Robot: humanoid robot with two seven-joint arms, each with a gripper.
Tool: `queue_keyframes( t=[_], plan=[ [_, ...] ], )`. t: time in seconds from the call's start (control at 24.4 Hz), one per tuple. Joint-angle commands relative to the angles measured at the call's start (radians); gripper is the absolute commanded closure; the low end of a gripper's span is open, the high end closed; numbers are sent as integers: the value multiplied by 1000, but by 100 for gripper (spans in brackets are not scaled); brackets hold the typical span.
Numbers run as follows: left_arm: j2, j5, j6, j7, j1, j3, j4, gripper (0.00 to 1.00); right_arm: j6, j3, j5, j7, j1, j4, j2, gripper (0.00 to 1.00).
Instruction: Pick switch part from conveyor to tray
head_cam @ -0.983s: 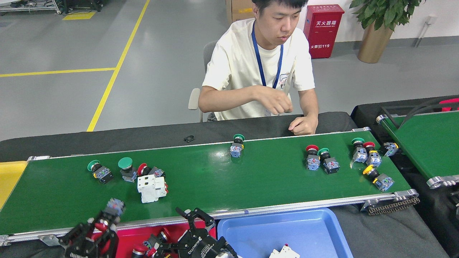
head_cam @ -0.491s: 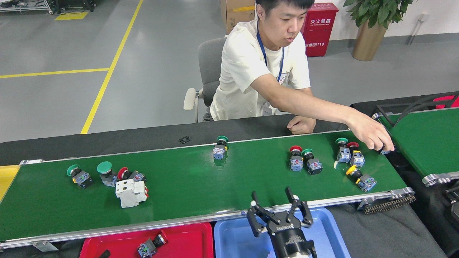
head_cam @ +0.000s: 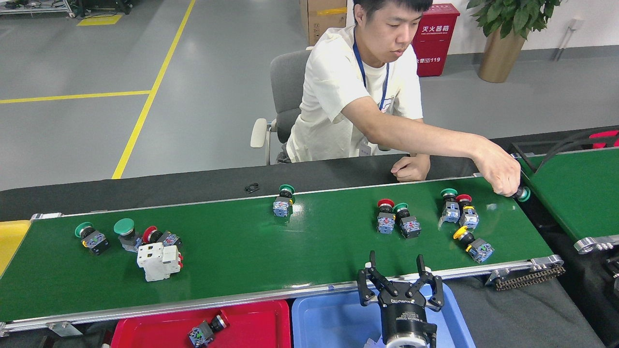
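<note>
Switch (head_cam: pixel 521 194) half-hidden under hand (head_cam: pixel 500 170)

Right claw (head_cam: pixel 397 270) upright, fingers spread wide, empty; wrist vertical at lower edge. Left arm unseen.

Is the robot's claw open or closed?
Open. The right gripper has its fingers spread apart over the blue tray, with nothing between them.

1. Conveyor (head_cam: pixel 271 251): long glossy green belt w/ silver side rails, spans view left–right.
2. Switch parts on belt: three + white breaker (head_cam: pixel 158 261) at left, one (head_cam: pixel 283 202) mid far edge, five at right.
3. Red tray (head_cam: pixel 261 324): holds one switch part (head_cam: pixel 205 331); blue tray (head_cam: pixel 329 321) just beside.
</note>
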Motion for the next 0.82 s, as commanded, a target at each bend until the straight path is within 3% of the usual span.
queue_keyframes(
  t=[0.0, 0.16, 0.33, 0.61, 0.78],
  plan=[
    [20, -4, 8, -42, -53, -27, -8, 0, 7, -3, -2, 23, -22, 3, 4, 3],
    [35, -4, 11, -152, -153, -44, 23, 0, -66, -4, -7, 78, -88, 55, -1, 3],
    [77, -4, 28, -154, -191, -44, 112, 0, -165, -3, -78, 79, -148, 131, 5, 3],
    [132, -4, 48, -155, -281, -39, 220, 0, -185, -1, -82, 79, -195, 203, 19, 3],
    [155, -4, 49, -157, -355, -41, 312, 0, -220, -1, -82, 78, -249, 278, 56, 3]
  ],
)
